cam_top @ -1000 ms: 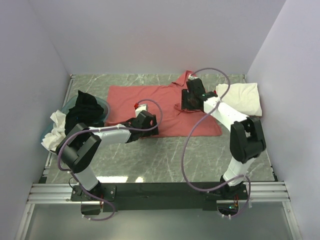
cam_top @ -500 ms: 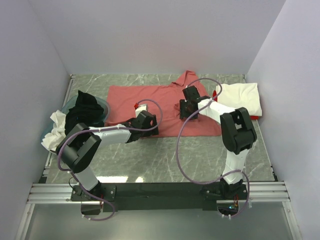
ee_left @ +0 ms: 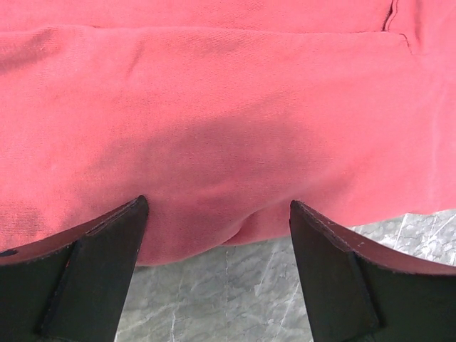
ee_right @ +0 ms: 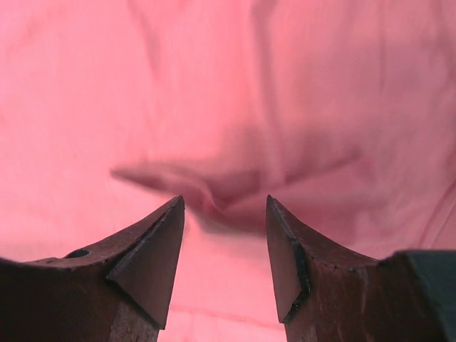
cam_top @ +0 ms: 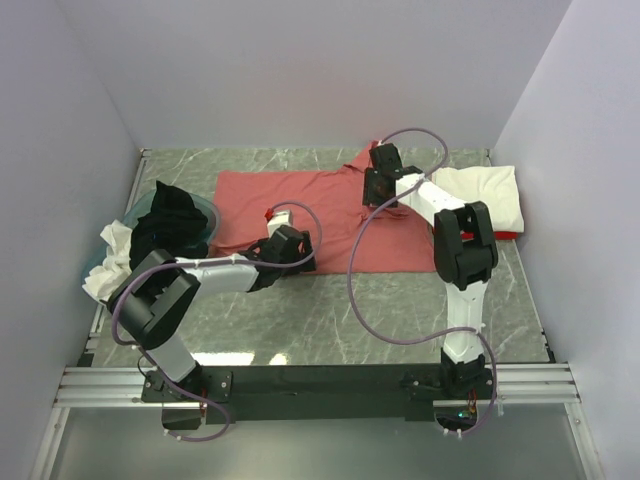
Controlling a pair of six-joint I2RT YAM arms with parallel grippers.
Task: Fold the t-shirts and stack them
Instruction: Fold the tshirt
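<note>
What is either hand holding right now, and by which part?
Nothing. The left hand stands open over the salmon-pink shirt's near hem; the right hand is open too, above a wrinkle near the collar.

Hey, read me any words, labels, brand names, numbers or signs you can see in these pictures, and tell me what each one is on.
None: no view shows any text that can be read.
The pink shirt, the white shirt, the teal basin and the marbled table show no print, label or number.
</note>
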